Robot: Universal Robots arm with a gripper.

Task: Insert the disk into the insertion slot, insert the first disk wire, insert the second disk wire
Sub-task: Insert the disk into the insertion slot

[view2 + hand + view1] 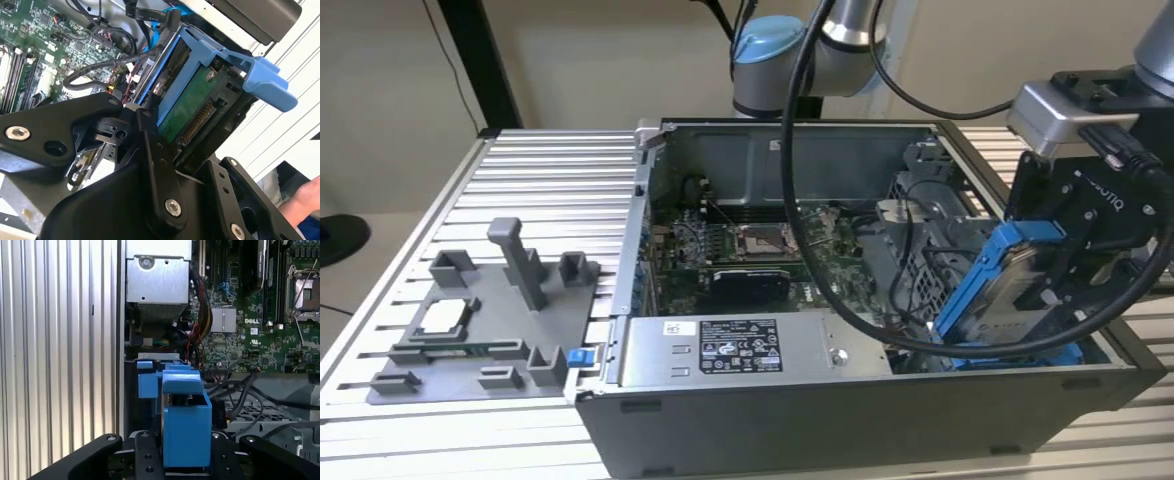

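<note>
Hidden: in the exterior view the gripper (1051,285) and the tilted disk (994,305) cover the mouth of the insertion slot (923,265). I see only its grey perforated wall. The disk's lower end sits down inside the case (854,415) at the exterior view's right end, and I cannot tell how far it has entered.

Grip: in the first wrist view the black fingers (144,454) press on either side of the disk's blue caddy. The second wrist view shows the disk's green underside and connector edge, with its far end cut off by the fingers.

Surroundings: a black cable (790,200) hangs from the arm across the motherboard (250,330). The labelled power supply box (720,350) lies along the near wall. A grey fixture (480,320) stands on the ribbed counter (547,160), well apart. A person's hand (300,197) shows at a corner of the second wrist view.
</note>
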